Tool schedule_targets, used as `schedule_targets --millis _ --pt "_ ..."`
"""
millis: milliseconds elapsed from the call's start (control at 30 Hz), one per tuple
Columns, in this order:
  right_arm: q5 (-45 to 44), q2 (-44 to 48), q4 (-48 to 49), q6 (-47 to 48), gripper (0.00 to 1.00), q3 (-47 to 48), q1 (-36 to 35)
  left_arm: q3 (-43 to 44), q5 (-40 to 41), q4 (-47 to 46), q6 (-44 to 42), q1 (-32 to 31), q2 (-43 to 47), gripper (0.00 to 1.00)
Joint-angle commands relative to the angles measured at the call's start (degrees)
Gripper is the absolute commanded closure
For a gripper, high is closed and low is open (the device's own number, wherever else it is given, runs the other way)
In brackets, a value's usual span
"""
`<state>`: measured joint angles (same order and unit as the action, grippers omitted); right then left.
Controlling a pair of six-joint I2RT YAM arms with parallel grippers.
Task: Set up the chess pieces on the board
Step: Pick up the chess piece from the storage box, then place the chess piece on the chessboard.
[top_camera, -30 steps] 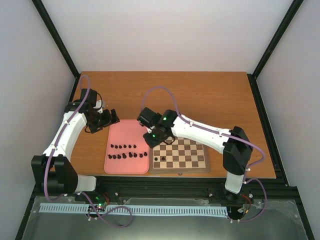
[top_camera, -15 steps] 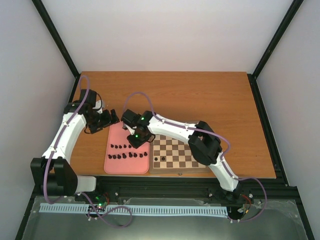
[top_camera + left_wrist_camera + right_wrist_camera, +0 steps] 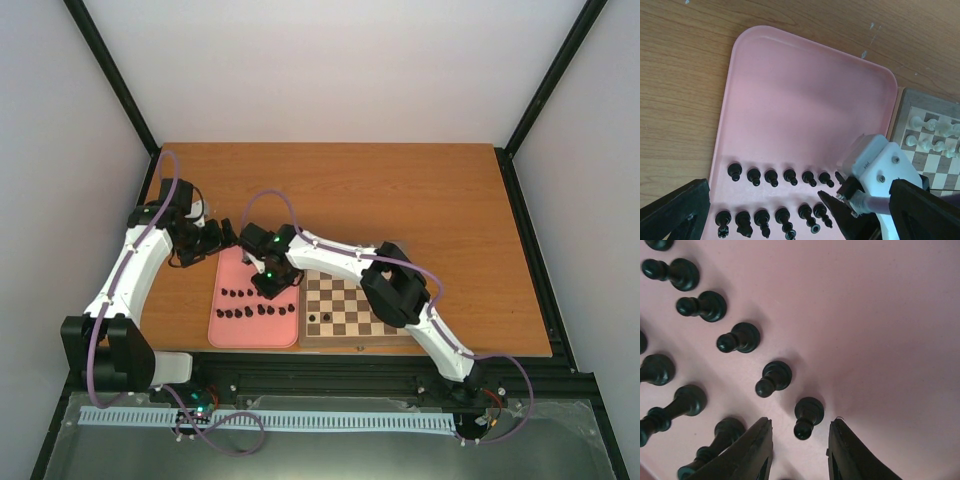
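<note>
Two rows of black chess pieces (image 3: 255, 302) stand on a pink tray (image 3: 255, 265) left of the wooden board (image 3: 365, 310). Two black pieces stand on the board's near left part. My right gripper (image 3: 276, 284) is low over the right end of the far row. In the right wrist view it (image 3: 801, 426) is open, its fingers (image 3: 752, 450) on either side of a black pawn (image 3: 809, 412) without touching it. My left gripper (image 3: 228, 236) hangs above the tray's far left corner. It (image 3: 799, 200) is open with nothing between its fingers.
In the left wrist view small white pieces (image 3: 927, 137) stand on the board's far rows. The right arm's white wrist block (image 3: 880, 165) hangs over the tray's right side. The tray's far half (image 3: 805, 90) is bare. Wooden table (image 3: 420, 200) lies behind.
My right gripper has swung left from the board's far left corner onto the tray and come down around a pawn, its jaws narrowing. The left arm has stayed put.
</note>
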<state>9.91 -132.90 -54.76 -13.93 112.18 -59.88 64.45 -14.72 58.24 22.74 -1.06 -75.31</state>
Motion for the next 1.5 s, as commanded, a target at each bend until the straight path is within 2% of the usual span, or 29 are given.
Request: schedule_targets --millis 0,100,667,833,1067,1200,1467 --pt "0.53 -1.66 -1.35 0.75 0.68 2.38 0.24 0.48 -0.06 -0.8 0.64 0.27 0.26 0.0" --pt "0.79 -2.37 -1.54 0.92 0.69 3.29 0.53 0.68 0.2 -0.71 0.6 0.32 0.12 0.0" --pt "1.91 -3.12 -2.92 1.18 0.97 4.28 0.99 0.51 0.3 -0.78 0.57 0.27 -0.09 0.0" --pt "-1.01 -0.9 -2.98 0.86 0.97 4.23 1.02 0.59 0.44 -0.59 0.52 0.27 0.06 0.0" --pt "-8.6 8.23 -2.33 -2.15 0.97 2.21 2.31 0.6 0.31 -0.65 0.6 0.27 0.16 0.0" --pt "-11.94 14.41 -2.82 -4.36 0.97 -2.44 3.23 0.69 0.15 -0.67 0.55 0.27 0.08 0.0" --pt "-13.88 29.41 -2.89 -9.31 0.97 -24.23 3.93 0.66 -0.43 -0.92 0.69 0.27 -0.25 0.0"
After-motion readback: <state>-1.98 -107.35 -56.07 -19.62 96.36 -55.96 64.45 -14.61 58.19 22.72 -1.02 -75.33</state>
